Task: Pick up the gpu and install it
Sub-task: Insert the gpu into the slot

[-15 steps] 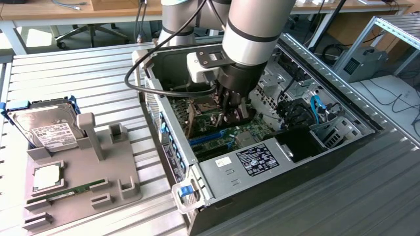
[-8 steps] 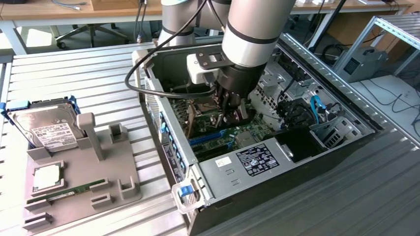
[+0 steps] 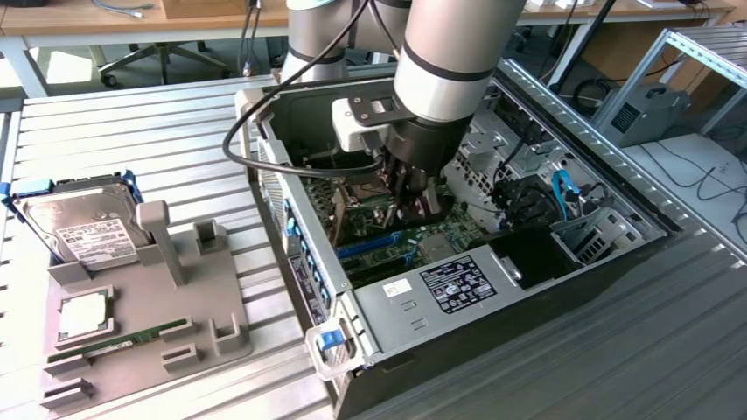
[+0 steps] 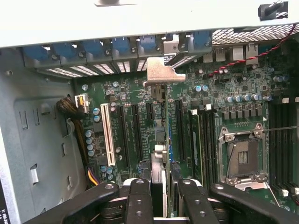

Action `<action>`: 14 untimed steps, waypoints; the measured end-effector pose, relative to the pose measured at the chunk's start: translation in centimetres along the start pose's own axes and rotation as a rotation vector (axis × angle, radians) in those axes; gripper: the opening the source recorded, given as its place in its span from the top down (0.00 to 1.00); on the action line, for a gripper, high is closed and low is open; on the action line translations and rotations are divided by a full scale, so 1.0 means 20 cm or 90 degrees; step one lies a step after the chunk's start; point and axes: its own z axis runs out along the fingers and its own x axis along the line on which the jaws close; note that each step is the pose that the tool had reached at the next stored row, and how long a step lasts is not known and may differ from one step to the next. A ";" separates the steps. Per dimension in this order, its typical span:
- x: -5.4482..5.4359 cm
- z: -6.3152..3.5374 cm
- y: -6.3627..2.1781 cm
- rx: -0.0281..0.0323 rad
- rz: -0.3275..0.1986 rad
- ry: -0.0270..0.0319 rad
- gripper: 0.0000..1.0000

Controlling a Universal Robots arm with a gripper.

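Tool: the tool (image 4: 160, 196) was down inside the open computer case (image 3: 397, 302), its two black fingers (image 4: 138, 200) closed on the gpu (image 4: 161, 121); in the exterior view the tool (image 3: 415, 206) sat low over the board at the end of the arm (image 3: 450, 52).
Gpu: the card stood on edge between the fingers, seen edge-on from the wrist, its silver end bracket (image 4: 161, 72) pointing toward the row of blue slot latches (image 4: 121, 46) at the case's rear wall.
Gpu position: it was over the motherboard (image 4: 219, 107), in line with the long expansion slots, beside the white slot (image 4: 106, 135); whether its lower edge had seated in a slot could not be told.
Motherboard: the bare CPU socket (image 4: 243, 156) lay well to one side of the card.
Counter: on the exterior view's left, a grey holder (image 3: 152, 297) on the slatted counter (image 3: 129, 131) carried a hard drive (image 3: 76, 223) and a memory stick (image 3: 122, 337).
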 end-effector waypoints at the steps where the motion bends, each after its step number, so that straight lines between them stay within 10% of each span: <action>1: 0.00 0.002 0.000 0.0000 0.000 0.0000 0.73; 14: 0.00 0.020 0.001 0.0000 0.000 0.0000 0.73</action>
